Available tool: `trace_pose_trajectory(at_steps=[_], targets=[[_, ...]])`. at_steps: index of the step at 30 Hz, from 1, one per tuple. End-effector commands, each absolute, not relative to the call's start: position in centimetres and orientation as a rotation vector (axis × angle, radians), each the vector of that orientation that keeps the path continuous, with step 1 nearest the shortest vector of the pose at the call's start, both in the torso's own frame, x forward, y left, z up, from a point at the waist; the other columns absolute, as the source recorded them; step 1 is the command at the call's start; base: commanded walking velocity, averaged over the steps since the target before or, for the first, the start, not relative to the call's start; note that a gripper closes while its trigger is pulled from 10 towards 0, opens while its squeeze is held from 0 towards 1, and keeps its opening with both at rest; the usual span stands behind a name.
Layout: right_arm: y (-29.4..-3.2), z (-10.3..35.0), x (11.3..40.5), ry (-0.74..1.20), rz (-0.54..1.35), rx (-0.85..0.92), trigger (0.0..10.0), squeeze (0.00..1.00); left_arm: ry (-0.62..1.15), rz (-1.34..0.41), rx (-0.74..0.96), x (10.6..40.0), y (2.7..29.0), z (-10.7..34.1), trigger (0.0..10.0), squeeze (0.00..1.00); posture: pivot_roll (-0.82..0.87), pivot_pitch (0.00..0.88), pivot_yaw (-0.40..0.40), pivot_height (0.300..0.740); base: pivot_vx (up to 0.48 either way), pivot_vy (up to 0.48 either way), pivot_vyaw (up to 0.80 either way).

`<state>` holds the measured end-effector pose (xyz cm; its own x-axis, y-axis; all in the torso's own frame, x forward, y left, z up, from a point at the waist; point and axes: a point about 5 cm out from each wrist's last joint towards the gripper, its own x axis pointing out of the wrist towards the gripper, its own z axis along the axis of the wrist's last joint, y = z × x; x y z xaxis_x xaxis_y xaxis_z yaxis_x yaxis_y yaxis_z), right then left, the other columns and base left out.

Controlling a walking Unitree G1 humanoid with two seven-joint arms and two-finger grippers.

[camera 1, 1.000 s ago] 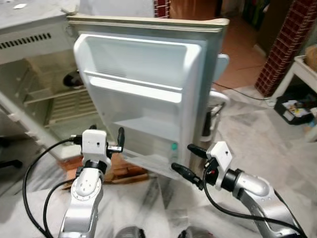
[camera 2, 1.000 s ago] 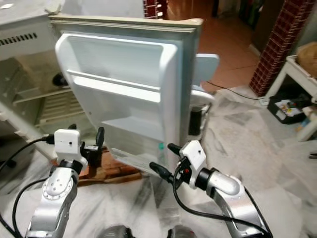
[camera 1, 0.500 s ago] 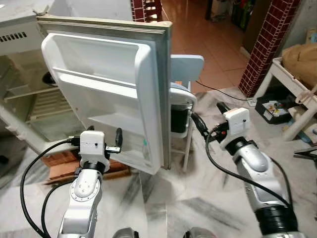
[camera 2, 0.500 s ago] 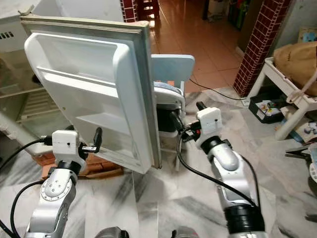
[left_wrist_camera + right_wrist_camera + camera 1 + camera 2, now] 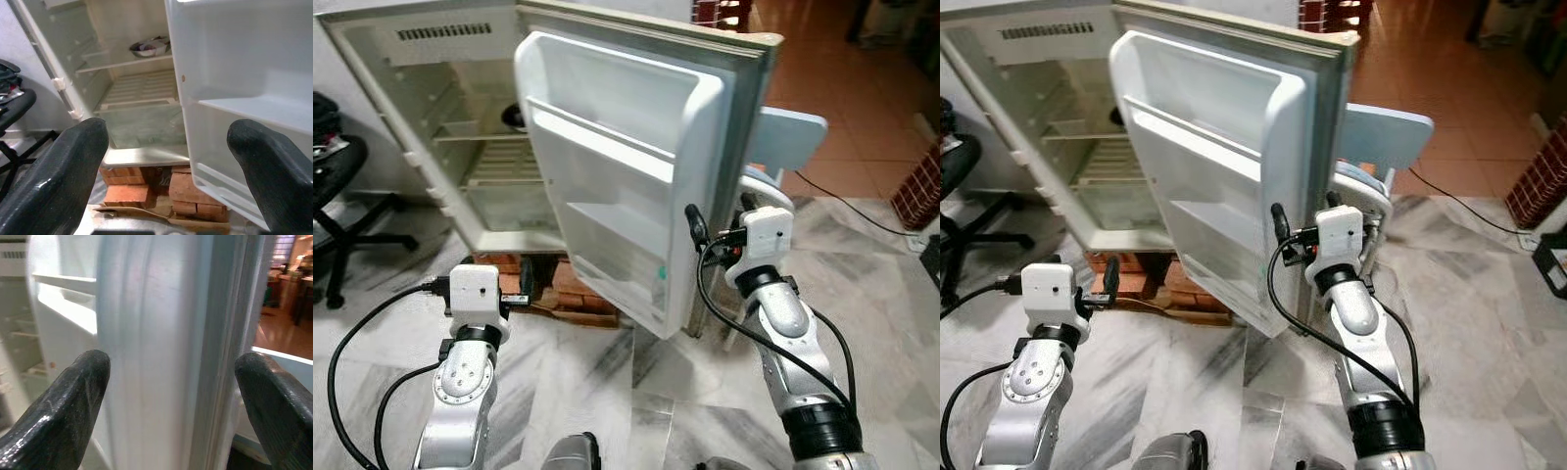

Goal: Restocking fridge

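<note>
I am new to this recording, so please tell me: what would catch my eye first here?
The white fridge door stands wide open in the middle, its shelves bare but for a small bottle. The right gripper, open, straddles its free edge. Behind, the fridge sits on red bricks, with a bowl on one shelf.

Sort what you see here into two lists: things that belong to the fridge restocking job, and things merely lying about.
Belonging to the job:
fridge, standing open
fridge door, with the open right gripper straddling its edge
bowl on an inner shelf
left gripper, open and holding nothing

Just lying about:
office chair
bricks under the fridge
light blue chair behind the door
</note>
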<state>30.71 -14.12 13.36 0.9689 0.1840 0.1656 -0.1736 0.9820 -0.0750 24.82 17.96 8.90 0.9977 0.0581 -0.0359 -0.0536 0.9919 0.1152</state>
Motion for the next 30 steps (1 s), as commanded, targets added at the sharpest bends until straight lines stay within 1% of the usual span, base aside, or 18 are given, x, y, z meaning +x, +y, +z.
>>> trace_pose_trajectory(at_steps=[1, 3, 9, 12, 15, 19, 22, 25, 26, 27, 28, 29, 30], targets=[[-14.7, 12.9, 31.1, -0.137, 0.11, -0.054, 10.0, 0.0, 0.044, 0.055, 0.124, 24.8, 18.0, 8.8, 10.0, 0.0, -0.05, 0.059, 0.09, 0.74, 0.0, 0.0, 0.0], [-14.7, 12.8, 31.6, -0.119, 0.068, -0.022, 10.0, 0.0, 0.044, 0.053, 0.123, 24.9, 17.9, 8.8, 10.0, 0.0, -0.04, 0.06, 0.091, 0.74, 0.0, 0.0, 0.0], [-14.0, 13.5, 33.0, -0.12, 0.036, -0.019, 10.0, 0.0, 0.053, 0.042, 0.121, 24.8, 17.7, 8.6, 10.0, 0.0, -0.04, 0.064, 0.092, 0.74, 0.0, 0.0, 0.0], [-13.5, 13.9, 33.8, -0.124, 0.041, 0.016, 10.0, 0.0, 0.084, 0.032, 0.119, 24.5, 17.6, 8.0, 10.0, 0.0, -0.04, 0.06, 0.094, 0.74, 0.0, 0.0, 0.0], [-12.3, 14.8, 34.8, -0.14, 0.085, 0.04, 10.0, 0.0, 0.103, 0.02, 0.113, 24.5, 17.4, 7.7, 10.0, 0.0, -0.04, 0.06, 0.096, 0.74, 0.0, 0.0, 0.0], [-10.4, 16.4, 35.8, -0.179, 0.166, 0.118, 10.0, 0.0, 0.11, 0.016, 0.116, 24.4, 17.2, 7.5, 10.0, 0.0, -0.05, 0.064, 0.1, 0.74, 0.0, 0.0, 0.0], [-7.8, 17.9, 35.7, -0.212, 0.329, 0.25, 10.0, 0.0, 0.113, 0.006, 0.117, 24.2, 16.9, 7.4, 10.0, 0.0, -0.04, 0.059, 0.096, 0.74, 0.0, 0.0, 0.0], [-6.2, 18.5, 34.8, -0.228, 0.476, 0.315, 10.0, 0.0, 0.113, 0.005, 0.114, 24.2, 16.9, 7.4, 10.0, 0.0, -0.04, 0.059, 0.096, 0.74, 0.0, 0.0, 0.0], [-5.3, 18.6, 33.8, -0.225, 0.589, 0.373, 10.0, 0.0, 0.114, 0.006, 0.111, 24.1, 16.9, 7.4, 10.0, 0.0, -0.03, 0.06, 0.089, 0.74, 0.0, 0.0, 0.0], [-5.3, 18.6, 33.8, -0.225, 0.589, 0.373, 10.0, 0.0, 0.114, 0.006, 0.111, 24.1, 16.9, 7.4, 10.0, 0.0, -0.03, 0.06, 0.089, 0.74, 0.0, 0.0, 0.0], [-4.8, 18.8, 32.7, -0.216, 0.689, 0.431, 10.0, 0.0, 0.115, 0.007, 0.109, 24.0, 16.9, 7.3, 10.0, 0.0, -0.03, 0.064, 0.088, 0.74, 0.0, 0.0, 0.0], [-4.1, 19.1, 30.7, -0.203, 0.87, 0.509, 10.0, 0.0, 0.118, 0.008, 0.105, 23.8, 17.0, 7.2, 10.0, 0.0, -0.04, 0.064, 0.087, 0.74, 0.0, 0.0, 0.0], [-4.0, 19.1, 30.0, -0.196, 0.925, 0.529, 10.0, 0.0, 0.12, 0.007, 0.104, 23.7, 17.0, 7.2, 10.0, 0.0, -0.04, 0.064, 0.087, 0.74, 0.0, 0.0, 0.0]])
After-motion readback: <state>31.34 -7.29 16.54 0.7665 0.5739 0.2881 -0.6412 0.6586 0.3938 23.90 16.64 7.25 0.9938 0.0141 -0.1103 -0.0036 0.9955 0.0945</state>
